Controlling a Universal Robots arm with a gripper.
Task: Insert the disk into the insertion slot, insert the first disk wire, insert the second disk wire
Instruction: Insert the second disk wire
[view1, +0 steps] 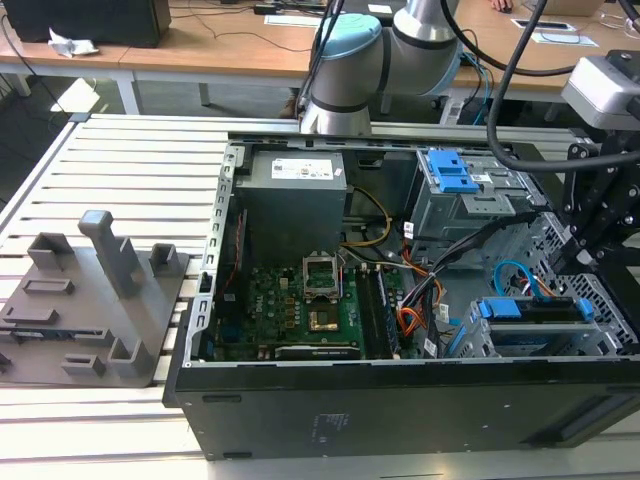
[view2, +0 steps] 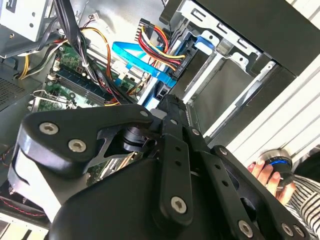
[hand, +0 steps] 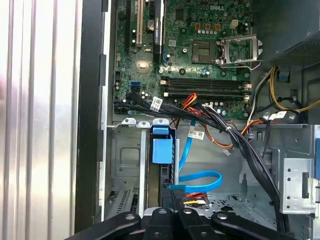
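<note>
The disk (view1: 530, 310), in its blue carrier (hand: 162, 145), sits inside the insertion slot (view1: 545, 340) of the grey cage at the exterior view's right. The first disk wire (hand: 194, 201), an orange, red and black bundle, ends at the disk's rear edge beside my fingertips. The second disk wire (hand: 200, 180), a flat light-blue cable, loops over the case floor and its end runs in beside my fingertips. My gripper (hand: 171, 192) reaches down into the case over the disk's rear and looks shut on nothing. In the second wrist view both wires (view2: 150, 50) lie just beyond the gripper (view2: 167, 100).
The open computer case (view1: 200, 330) lies on a slatted table, with the motherboard (view1: 300, 300) and a taller cage with a blue latch (view1: 450, 175) inside. Black cable bundles (hand: 240, 145) cross close to the gripper. A grey fixture (view1: 90, 300) stands at the exterior view's left. A person's hand (view2: 262, 172) rests on a knob outside the case.
</note>
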